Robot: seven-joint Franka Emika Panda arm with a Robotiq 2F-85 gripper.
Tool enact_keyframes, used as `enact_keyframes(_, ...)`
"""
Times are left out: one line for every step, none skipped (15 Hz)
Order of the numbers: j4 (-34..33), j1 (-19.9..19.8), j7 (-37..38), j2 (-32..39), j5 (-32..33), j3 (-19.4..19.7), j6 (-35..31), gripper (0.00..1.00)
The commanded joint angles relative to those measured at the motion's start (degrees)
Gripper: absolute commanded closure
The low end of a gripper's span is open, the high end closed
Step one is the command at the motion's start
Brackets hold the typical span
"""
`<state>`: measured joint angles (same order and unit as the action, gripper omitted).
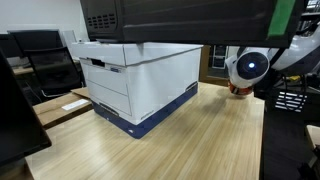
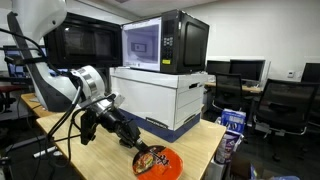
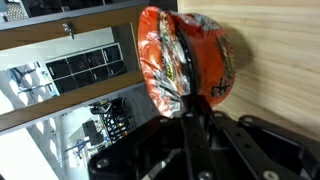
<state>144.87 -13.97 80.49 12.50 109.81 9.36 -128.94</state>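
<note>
- Wrist view: the pincer (image 3: 196, 105) has its fingers drawn together on the lower edge of an orange food packet (image 3: 185, 60). The crinkled wrapper bunches where they pinch it.
- In an exterior view the orange food packet (image 2: 153, 161) sits low at the near edge of the wooden surface (image 2: 195, 146). The pincer (image 2: 135, 148) comes onto it at a slant from the arm's side.
- We cannot tell whether the packet rests on the wood or hangs just clear of it.
- A white file box (image 2: 165, 95) with a microwave (image 2: 165, 42) on top stands further back on the surface, apart from the packet.
- In an exterior view the file box (image 1: 140, 85) fills the middle. Only the arm's wrist (image 1: 252, 65) shows beside it, so we cannot read the grip from there.
- Progress, as we judge it: the grasp is made and looks firm.
- As far as we can see, the packet has not been raised well above the surface. It has not been let go, and it remains at the surface's edge.
</note>
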Motion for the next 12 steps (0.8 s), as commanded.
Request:
enact_keyframes(-0.32,-0.06,0.30,0.25,-1.34,-0.44,0.44,0.61)
enact_keyframes(-0.40,-0.03,0.26,0.25,-1.39,-0.46,0.57,0.54)
enact_keyframes(-0.45,-0.02,0.22,0.24,-1.40,-0.47,0.60,0.49)
enact_keyframes(-0.52,0.02,0.22,0.21,-1.38,-0.49,0.67,0.41)
enact_keyframes(-0.59,0.04,0.16,0.17,-1.40,-0.51,0.70,0.34)
enact_keyframes(-0.62,0.09,-0.13,0.05,-1.46,-0.54,0.69,0.27)
enact_keyframes(-0.64,0.13,-0.34,-0.16,-1.55,-0.59,0.63,0.21)
enact_keyframes(-0.54,0.22,-1.02,-0.68,-1.97,-0.69,0.45,0.14)
enact_keyframes(-0.47,0.30,-1.52,-1.23,-2.09,-0.81,0.16,0.08)
enact_keyframes(-0.43,0.37,-2.06,-1.85,-2.29,-0.96,-0.12,0.03)
enact_keyframes(-0.43,0.38,-2.96,-2.66,-2.77,-1.16,-0.90,0.01)
enact_keyframes(-0.44,0.40,-4.06,-3.63,-3.18,-1.35,-1.71,0.00)
